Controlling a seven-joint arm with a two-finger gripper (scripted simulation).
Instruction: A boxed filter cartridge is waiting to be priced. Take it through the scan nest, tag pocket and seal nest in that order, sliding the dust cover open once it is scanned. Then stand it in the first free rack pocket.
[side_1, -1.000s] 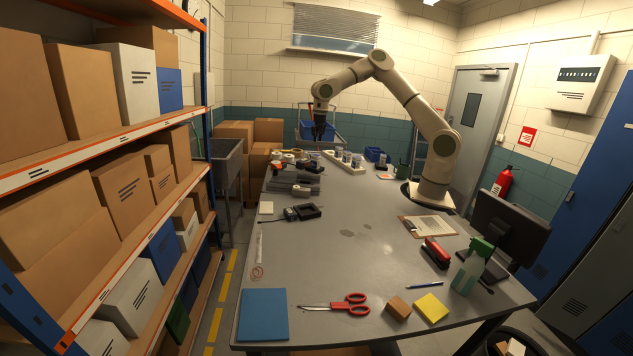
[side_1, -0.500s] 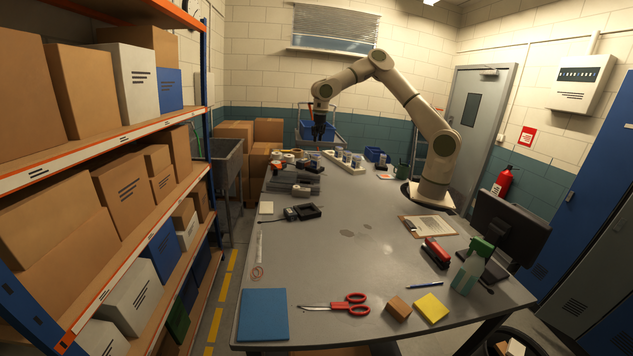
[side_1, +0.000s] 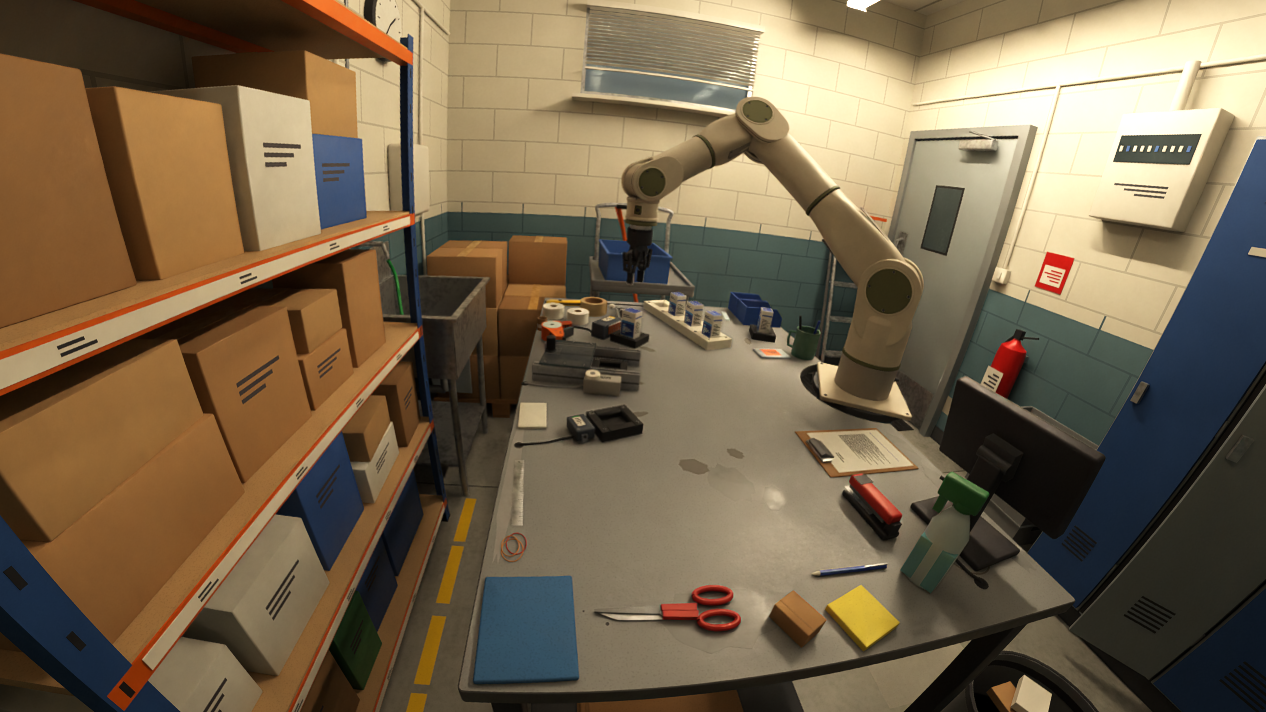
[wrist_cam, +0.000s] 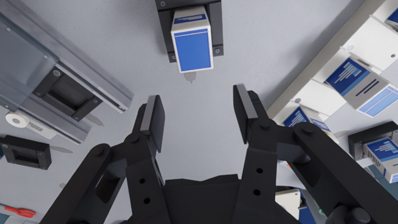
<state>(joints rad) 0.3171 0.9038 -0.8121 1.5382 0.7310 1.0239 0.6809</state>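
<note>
At the far left end of the grey table the boxed filter cartridge [side_1: 631, 321] [wrist_cam: 192, 46], white with blue panels, stands upright in a black nest [side_1: 629, 337]. My gripper [side_1: 635, 263] [wrist_cam: 196, 112] hangs above it, open and empty. In front of the nest lies a grey rail unit with a sliding dust cover [side_1: 589, 361] [wrist_cam: 33, 64] drawn back from a black pocket [wrist_cam: 66, 96]. Another black nest [side_1: 614, 421] [wrist_cam: 25, 155] sits nearer the table's middle. To the right a long white rack [side_1: 687, 323] [wrist_cam: 336, 84] holds several similar boxes [wrist_cam: 361, 86].
Tall shelving [side_1: 177, 354] full of cartons lines the left side of the table. Tape rolls [side_1: 567, 312] sit behind the nests. Near the front lie a blue pad [side_1: 526, 629], red scissors [side_1: 682, 609], a stapler [side_1: 872, 503] and a spray bottle [side_1: 943, 531].
</note>
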